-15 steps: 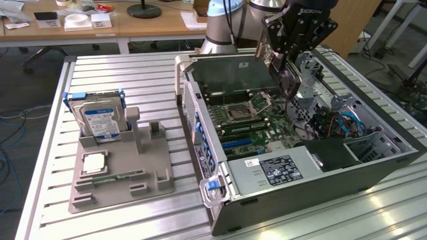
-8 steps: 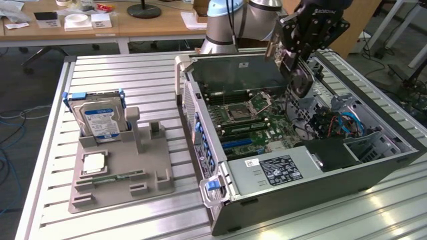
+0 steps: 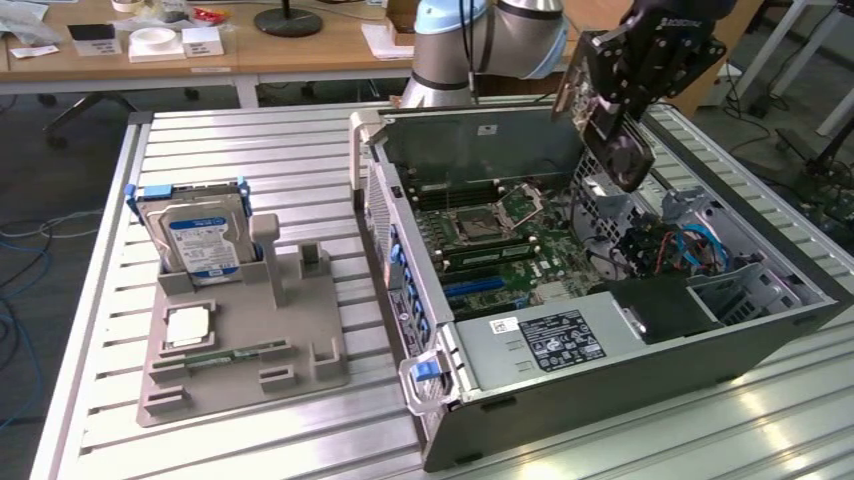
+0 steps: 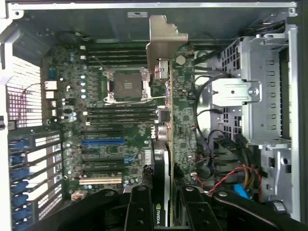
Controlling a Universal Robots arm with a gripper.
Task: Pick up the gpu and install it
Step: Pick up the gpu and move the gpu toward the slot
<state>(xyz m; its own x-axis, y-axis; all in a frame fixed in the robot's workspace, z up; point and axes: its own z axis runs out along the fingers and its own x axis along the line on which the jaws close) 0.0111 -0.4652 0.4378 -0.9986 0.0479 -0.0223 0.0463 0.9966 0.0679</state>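
Holding the gpu in the air over the open computer case — the gripper is closed on the card

Its fingers stand partly closed and clamp the gpu from both faces; the card hangs on its edge above the motherboard, not seated in a slot. In the wrist view the silver bracket is at the far end, beside the processor socket. On the exterior view's left a hard drive stands in a grey holder — well apart from the case
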